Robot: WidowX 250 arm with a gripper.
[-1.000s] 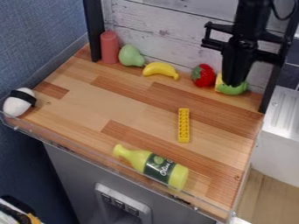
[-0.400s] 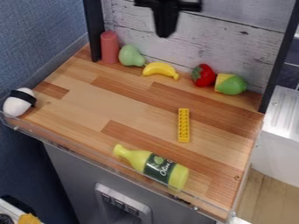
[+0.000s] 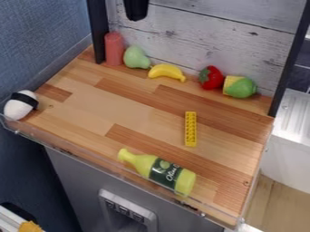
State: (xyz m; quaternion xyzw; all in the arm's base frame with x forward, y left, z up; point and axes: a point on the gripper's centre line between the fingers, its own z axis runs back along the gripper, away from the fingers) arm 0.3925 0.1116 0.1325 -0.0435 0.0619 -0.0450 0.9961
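Hand (image 3: pixel 137 17) above counter's back edge (image 3: pixel 192 81)

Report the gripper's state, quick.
Gripper: above the pear, touching nothing; whether open or closed cannot be told.

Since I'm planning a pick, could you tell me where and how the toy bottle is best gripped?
I'd grip the bottle around its body just below the shoulder, coming from above, with the hand's fingers closing across its width. It lies on its side, neck toward the left of the view, so its long rounded sides seem to offer the surest hold. The clear rail runs close along the front, so care is needed there.
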